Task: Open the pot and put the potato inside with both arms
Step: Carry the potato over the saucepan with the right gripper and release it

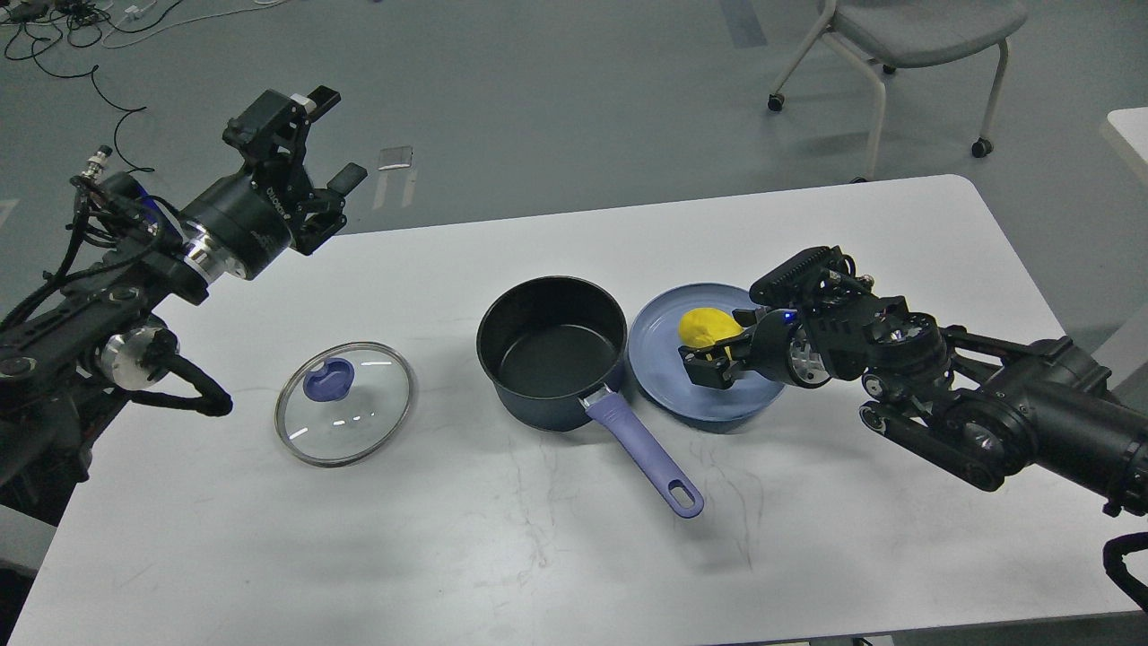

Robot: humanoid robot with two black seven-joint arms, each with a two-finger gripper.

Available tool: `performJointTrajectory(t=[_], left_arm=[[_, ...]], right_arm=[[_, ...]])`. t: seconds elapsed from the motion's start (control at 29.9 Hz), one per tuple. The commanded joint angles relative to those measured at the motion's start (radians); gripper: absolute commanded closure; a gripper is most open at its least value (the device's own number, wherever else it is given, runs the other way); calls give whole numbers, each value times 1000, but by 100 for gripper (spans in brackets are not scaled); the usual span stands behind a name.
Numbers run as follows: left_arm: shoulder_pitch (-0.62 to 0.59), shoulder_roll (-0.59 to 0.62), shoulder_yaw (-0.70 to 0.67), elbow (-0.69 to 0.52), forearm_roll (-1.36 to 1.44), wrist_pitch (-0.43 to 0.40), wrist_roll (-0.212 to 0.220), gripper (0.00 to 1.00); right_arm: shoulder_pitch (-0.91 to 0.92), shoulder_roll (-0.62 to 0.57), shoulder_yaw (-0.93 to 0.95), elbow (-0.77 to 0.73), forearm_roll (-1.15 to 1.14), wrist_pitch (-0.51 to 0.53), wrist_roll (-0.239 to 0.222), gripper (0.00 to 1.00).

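Observation:
The navy pot [552, 354] stands open at the table's middle, black inside empty, its lavender handle [646, 453] pointing toward me and right. Its glass lid [345, 404] with the purple knob lies flat on the table left of the pot. The yellow potato [704, 327] rests on the light-blue plate [659, 372] right of the pot. My right gripper [717, 350] reaches over the plate from the right, its fingers closed around the potato's right and near side. My left gripper [318, 139] is raised over the table's far left edge, fingers spread, empty.
The white table [574, 556] has its far edge just behind the left gripper. A grey chair [906, 36] on castors stands on the floor beyond the table's right end. Cables lie on the floor at the far left.

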Motion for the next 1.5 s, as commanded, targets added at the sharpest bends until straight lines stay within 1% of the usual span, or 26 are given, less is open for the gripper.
performJointTrajectory(t=[0.0, 0.03, 0.1, 0.17, 0.27, 0.47, 0.53, 0.67, 0.8, 0.97, 1.07, 1.14, 1.17, 1.2, 1.27, 1.37, 1.47], left_arm=[[13, -1, 2, 2, 3, 10, 0, 2], [16, -1, 4, 5, 3, 12, 0, 2], [19, -1, 4, 10, 3, 12, 0, 2], [25, -1, 7, 12, 5, 15, 0, 2], [26, -1, 7, 15, 5, 19, 0, 2], [25, 5, 8, 15, 6, 18, 0, 2], [23, 3, 8, 15, 8, 19, 0, 2], [25, -1, 8, 15, 8, 21, 0, 2], [25, 6, 10, 15, 8, 19, 0, 2], [25, 9, 8, 15, 8, 19, 0, 2], [25, 9, 8, 15, 8, 21, 0, 2], [26, 11, 8, 15, 8, 19, 0, 2], [26, 11, 8, 15, 8, 19, 0, 2], [26, 12, 8, 15, 8, 21, 0, 2], [26, 12, 8, 15, 6, 21, 0, 2], [26, 16, 7, 15, 6, 22, 0, 2], [26, 20, 7, 15, 6, 44, 0, 2]], right_arm=[[2, -4, -2, -7, -17, 0, -1, 73], [3, -4, -2, -7, -17, 0, -1, 78], [5, -2, 0, -7, -17, 0, -2, 80], [8, 4, 3, -7, -17, -1, -2, 86], [19, 9, 7, -7, -16, -1, -2, 87], [98, 39, 17, 9, -11, -39, -2, 88], [141, 85, 9, 10, -11, -58, -2, 88], [198, 128, -6, 10, -11, -61, -2, 88], [249, 202, -98, 9, -10, -61, -1, 88], [230, 239, -158, -22, -10, -56, -1, 87], [200, 243, -177, -33, -11, -58, -2, 79], [189, 245, -178, -37, -11, -60, -4, 66], [187, 245, -177, -43, -10, -60, -5, 49], [187, 245, -171, -50, -2, -61, -5, 27], [186, 245, -158, -50, 3, -69, -7, 2], [178, 246, -108, -48, 21, -70, -7, 1], [177, 252, -56, -39, 94, -82, -11, 0]])
